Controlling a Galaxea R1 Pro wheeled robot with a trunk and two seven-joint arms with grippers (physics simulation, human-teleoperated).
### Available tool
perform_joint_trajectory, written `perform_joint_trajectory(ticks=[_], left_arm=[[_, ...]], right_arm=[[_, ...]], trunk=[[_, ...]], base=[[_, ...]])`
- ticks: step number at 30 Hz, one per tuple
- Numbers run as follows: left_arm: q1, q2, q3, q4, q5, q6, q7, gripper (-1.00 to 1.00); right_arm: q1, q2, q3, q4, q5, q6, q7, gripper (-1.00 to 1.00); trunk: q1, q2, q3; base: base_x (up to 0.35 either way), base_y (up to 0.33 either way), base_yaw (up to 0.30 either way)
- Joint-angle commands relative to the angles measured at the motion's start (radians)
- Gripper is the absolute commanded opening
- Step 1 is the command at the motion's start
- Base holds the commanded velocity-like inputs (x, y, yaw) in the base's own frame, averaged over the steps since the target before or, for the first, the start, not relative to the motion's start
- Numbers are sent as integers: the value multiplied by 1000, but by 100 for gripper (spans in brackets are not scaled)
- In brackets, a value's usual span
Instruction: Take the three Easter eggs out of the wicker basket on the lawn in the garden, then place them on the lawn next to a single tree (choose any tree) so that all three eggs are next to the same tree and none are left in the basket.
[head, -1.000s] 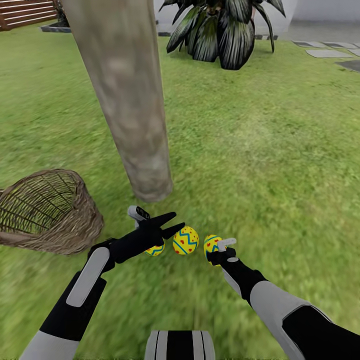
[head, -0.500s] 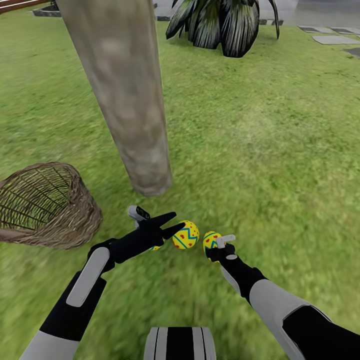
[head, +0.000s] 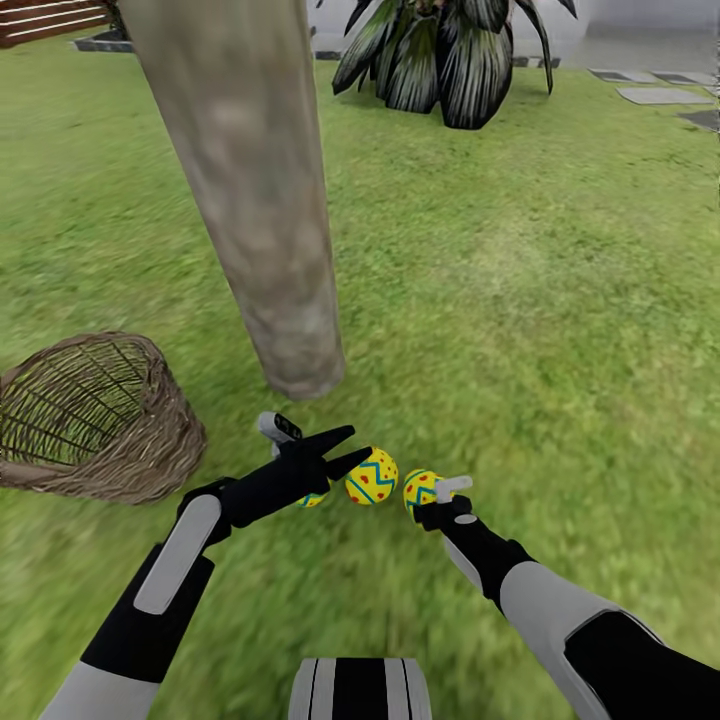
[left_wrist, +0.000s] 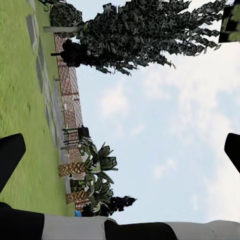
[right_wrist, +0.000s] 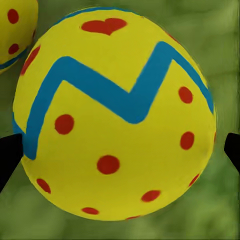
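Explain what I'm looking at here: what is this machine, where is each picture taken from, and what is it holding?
This is a simulated two-armed wheeled robot in a garden. The big picture comes from its head camera, looking down over both arms. The other two come from cameras near each arm's tool. On the lawn stand a tree and a wicker basket tipped on its side. Three painted Easter eggs lie on the grass in front of the trunk. The right tool has its fingers around one egg, apparently gripping it. The left tool is open and empty, its camera pointing at sky.
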Motion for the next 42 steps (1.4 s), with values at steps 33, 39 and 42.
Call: perform_joint_trajectory(ticks=[33, 39, 42], left_arm=[[-5, 16, 7, 6, 3, 29, 35, 100], [-6, 9, 5, 34, -8, 27, 52, 100], [-8, 8, 4, 56, -7, 28, 75, 100]], right_arm=[[6, -51, -142, -177, -9, 185, 7, 100], [6, -87, -144, -175, -13, 185, 7, 100], [6, -96, -145, -171, -14, 185, 7, 100]], trunk=[[-15, 8, 127], [-18, 9, 150], [-19, 10, 162]], base=[[-157, 41, 0], [-18, 6, 0], [-2, 1, 0]])
